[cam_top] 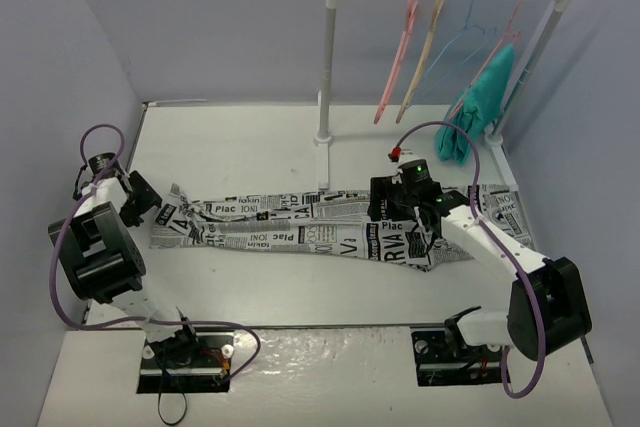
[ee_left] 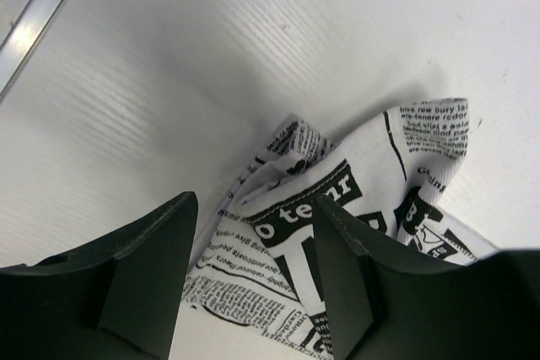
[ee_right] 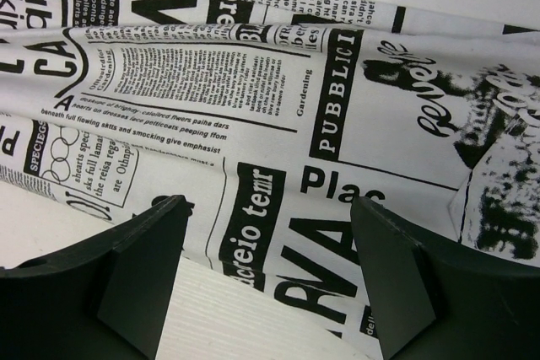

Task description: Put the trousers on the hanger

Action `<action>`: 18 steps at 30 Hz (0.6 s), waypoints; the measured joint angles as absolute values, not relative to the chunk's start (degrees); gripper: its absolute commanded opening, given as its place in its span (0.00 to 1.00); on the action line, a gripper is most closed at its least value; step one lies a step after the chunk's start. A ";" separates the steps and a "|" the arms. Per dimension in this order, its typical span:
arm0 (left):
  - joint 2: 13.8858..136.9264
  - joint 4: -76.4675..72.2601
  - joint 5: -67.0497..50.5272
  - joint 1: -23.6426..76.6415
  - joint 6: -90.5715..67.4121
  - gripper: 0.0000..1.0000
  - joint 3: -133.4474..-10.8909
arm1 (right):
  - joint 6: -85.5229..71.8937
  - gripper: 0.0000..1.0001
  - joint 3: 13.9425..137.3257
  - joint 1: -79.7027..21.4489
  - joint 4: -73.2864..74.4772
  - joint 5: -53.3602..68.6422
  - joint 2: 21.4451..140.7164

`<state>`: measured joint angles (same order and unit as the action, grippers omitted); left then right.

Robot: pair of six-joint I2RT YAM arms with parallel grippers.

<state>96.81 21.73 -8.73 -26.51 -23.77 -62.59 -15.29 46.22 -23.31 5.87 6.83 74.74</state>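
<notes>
The trousers, white with black newspaper print, lie flat and stretched left to right across the middle of the table. The pink hanger hangs by its hook from the rail at the back, bare. My left gripper is open at the trousers' left leg end. In the left wrist view the crumpled cuff lies between and beyond its fingers. My right gripper is open, low over the trousers' right part. In the right wrist view the fabric and its near edge lie between its fingers.
A white clothes rack stands at the back, its post base just behind the trousers. On its rail hang a tan hanger, a thin blue wire hanger and a teal garment. Grey walls close in the table's sides.
</notes>
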 measured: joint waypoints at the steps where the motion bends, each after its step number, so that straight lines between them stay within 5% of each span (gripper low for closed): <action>1: 97.47 21.79 -8.92 -26.63 -23.30 0.53 -63.25 | -15.17 0.75 46.19 -23.31 5.69 6.92 74.74; 18: 101.60 22.22 -13.42 -26.65 -20.23 0.47 -65.30 | -14.70 0.75 45.75 -23.31 4.90 6.97 75.91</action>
<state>101.60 22.22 -13.42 -26.65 -20.23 -65.30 -14.70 45.75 -23.31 4.90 6.97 75.91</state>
